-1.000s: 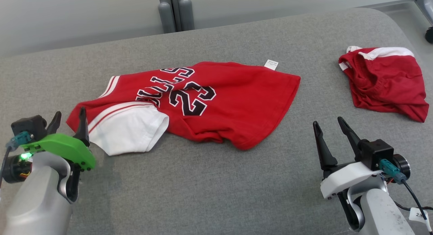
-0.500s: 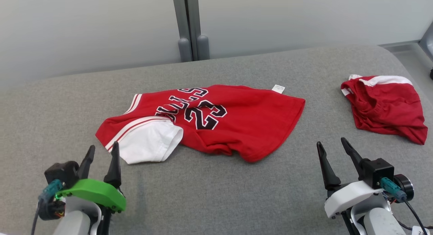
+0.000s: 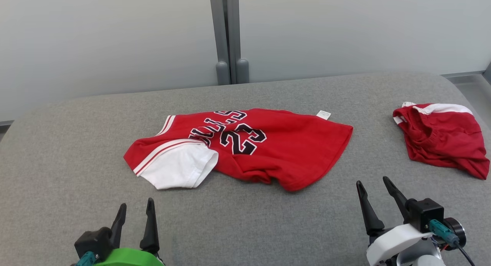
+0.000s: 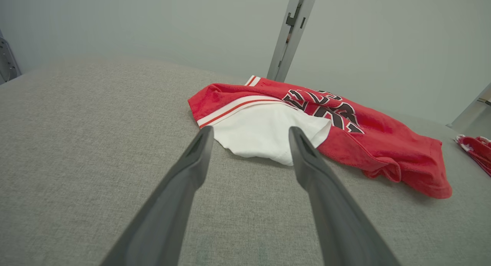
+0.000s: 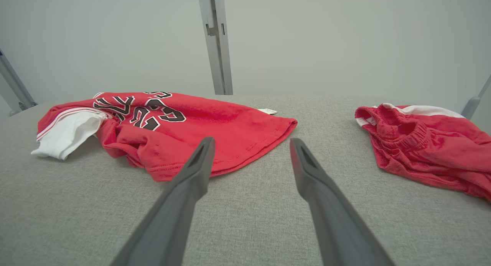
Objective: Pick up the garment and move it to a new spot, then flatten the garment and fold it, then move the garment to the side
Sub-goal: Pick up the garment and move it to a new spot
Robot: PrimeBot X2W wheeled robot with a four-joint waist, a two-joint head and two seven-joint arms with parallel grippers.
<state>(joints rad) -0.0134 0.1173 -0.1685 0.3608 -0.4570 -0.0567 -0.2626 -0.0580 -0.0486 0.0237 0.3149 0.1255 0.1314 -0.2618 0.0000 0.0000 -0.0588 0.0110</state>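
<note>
Grippers both spread wide, nothing held. Left gripper (image 3: pixel 136 202) sits low at the near edge of the head view, fingers aimed at the white sleeve (image 3: pixel 180 170) and short of it, no contact. Right gripper (image 3: pixel 372 180) hovers near the garment's hem corner, also clear of the cloth. The garment (image 3: pixel 291 151) lies rumpled mid-surface, red with the "23" lettering face up, sleeve end to the robot's left, hem to its right, small white tag (image 3: pixel 323 114) at the far edge. Versus a second ago: the head camera has tilted up, so the whole scene sits lower in frame and more wall shows. Separately, the left gripper has pulled back; its fingertip was right at the garment's shoulder edge and now there is bare surface between them. Garment shape and the right gripper's standoff look unchanged. Red shorts (image 3: pixel 441 143) lie bunched well off to the right, apart from the garment. The surface (image 3: pixel 245 227) is grey woven fabric, padded, with rounded far corners. Behind it is a plain pale wall (image 3: pixel 96 36) with a grey vertical post (image 3: pixel 228 36) at centre.
</note>
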